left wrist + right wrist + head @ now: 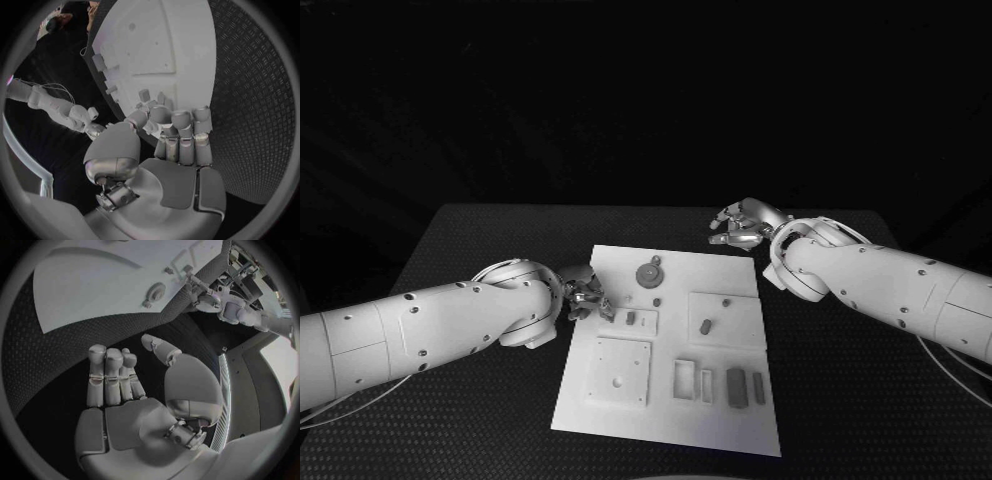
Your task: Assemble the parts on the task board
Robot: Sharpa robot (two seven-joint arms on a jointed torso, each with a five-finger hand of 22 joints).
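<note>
My left hand (584,299) pinches nothing certain; right hand (134,390) open. Parts (737,387) look small, stiff, light: pinch sides.

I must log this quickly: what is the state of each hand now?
Left hand: fingers curled at the white task board's edge; whether it holds a part cannot be told.
Right hand: open, holding nothing, over the black table.

matt white task board (678,400), rough textured black table (488,240), seemingly metallic left hand (169,135)
</note>
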